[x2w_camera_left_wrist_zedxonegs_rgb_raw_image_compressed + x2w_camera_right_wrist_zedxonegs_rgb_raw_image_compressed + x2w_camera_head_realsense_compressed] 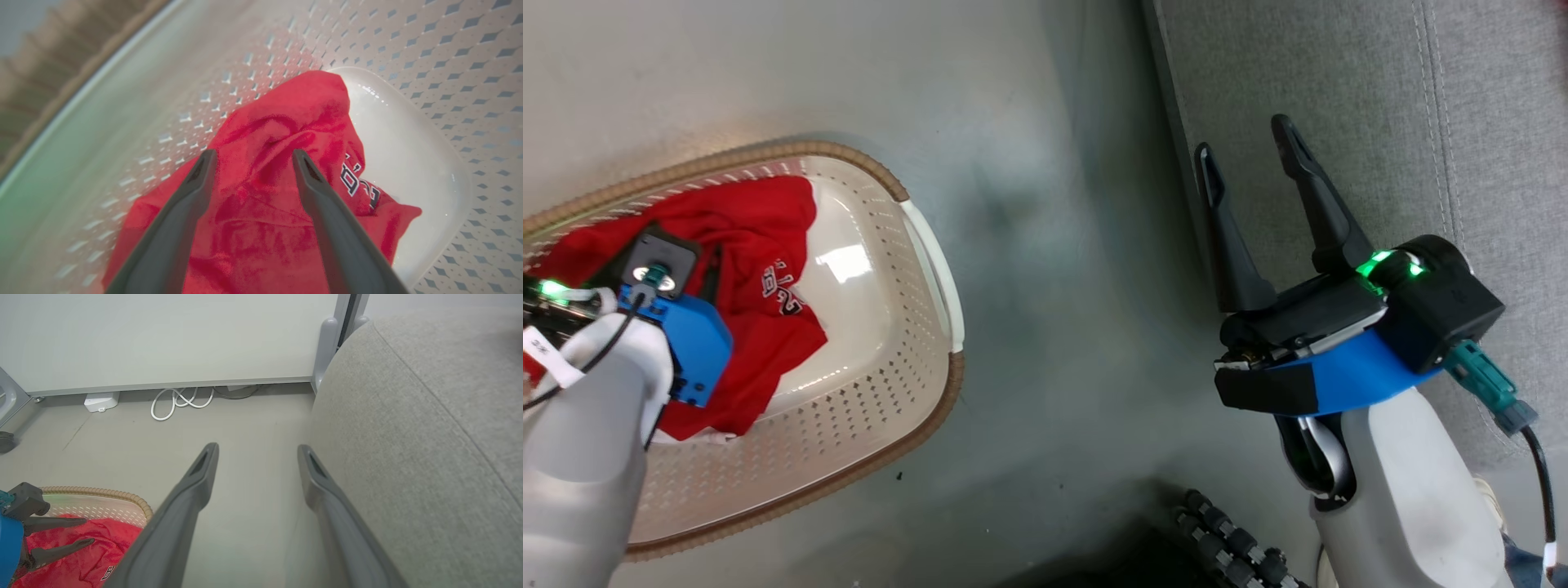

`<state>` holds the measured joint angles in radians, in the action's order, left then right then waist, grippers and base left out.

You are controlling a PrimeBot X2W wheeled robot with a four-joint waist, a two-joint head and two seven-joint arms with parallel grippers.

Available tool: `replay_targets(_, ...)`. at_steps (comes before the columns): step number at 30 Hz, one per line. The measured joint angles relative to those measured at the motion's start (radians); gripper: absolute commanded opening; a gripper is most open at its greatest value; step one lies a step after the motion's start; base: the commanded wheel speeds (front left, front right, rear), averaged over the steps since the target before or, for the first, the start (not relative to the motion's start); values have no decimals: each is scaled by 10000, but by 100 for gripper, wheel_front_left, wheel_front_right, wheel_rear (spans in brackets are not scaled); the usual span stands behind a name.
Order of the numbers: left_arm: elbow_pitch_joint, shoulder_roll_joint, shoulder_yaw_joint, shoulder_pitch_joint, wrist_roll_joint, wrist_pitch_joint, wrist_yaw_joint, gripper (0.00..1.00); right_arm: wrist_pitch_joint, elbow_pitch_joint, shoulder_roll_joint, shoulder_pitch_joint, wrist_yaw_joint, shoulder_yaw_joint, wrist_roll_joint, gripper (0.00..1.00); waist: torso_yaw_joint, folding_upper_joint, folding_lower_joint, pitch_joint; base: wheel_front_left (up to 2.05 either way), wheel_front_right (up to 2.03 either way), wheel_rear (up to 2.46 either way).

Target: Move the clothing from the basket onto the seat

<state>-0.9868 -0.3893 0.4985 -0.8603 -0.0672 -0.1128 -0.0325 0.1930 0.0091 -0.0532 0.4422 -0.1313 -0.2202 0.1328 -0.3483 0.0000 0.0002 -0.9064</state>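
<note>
My left gripper point(253, 157), nearest the lens, stands with its two dark tapered fingers spread wide and holds nothing. It is poised over the clothing point(286, 110) inside the basket point(449, 61); I cannot tell whether the tips touch the cloth. The clothing is a soft, crumpled red heap with a printed mark point(355, 181) and a strip of white trim point(698, 437). It lies toward one end of the basket, leaving a glossy patch of the bottom bare. The basket is oval, cream-white plastic, its walls pierced by rows of small diamond holes, with a brown woven-look rim band point(882, 175) and a white handle point(935, 261). It stands on the smooth grey floor point(1054, 245). My right gripper point(1243, 139), likewise spread and empty, hovers at the edge of the seat point(1339, 82), grey woven fabric with a rounded corner and a stitched seam point(1433, 106).
</note>
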Motion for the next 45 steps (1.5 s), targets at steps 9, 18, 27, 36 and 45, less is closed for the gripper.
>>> replay_targets(9, -288, -391, 215, -410, 343, 433, 640, 100, 328, 470, 8, 254, 0, -405, 360, 100, -392, 0, 0, -575, 0, 0, 0)
replay_targets(18, -399, -424, 245, -555, 171, 761, 711, 0, 466, 740, 8, 339, 0, -451, 500, 100, -491, 0, -2, -656, 0, 0, 0)
replay_targets(27, -535, -249, 299, -530, -58, 698, 654, 0, 552, 972, 10, 414, 0, -418, 410, 100, -395, 0, -3, -350, 0, 0, 0)
replay_targets(36, -953, 606, 113, 85, -794, -54, 476, 0, 560, 1195, 17, 383, 0, -288, 59, 100, -41, 0, -3, 770, 0, 0, 0)
replay_targets(45, -1287, 2017, 165, 738, -1465, -1104, -389, 0, -15, 1120, 35, -458, 0, 453, -558, 100, 829, 0, -4, 2812, 0, 0, 0)
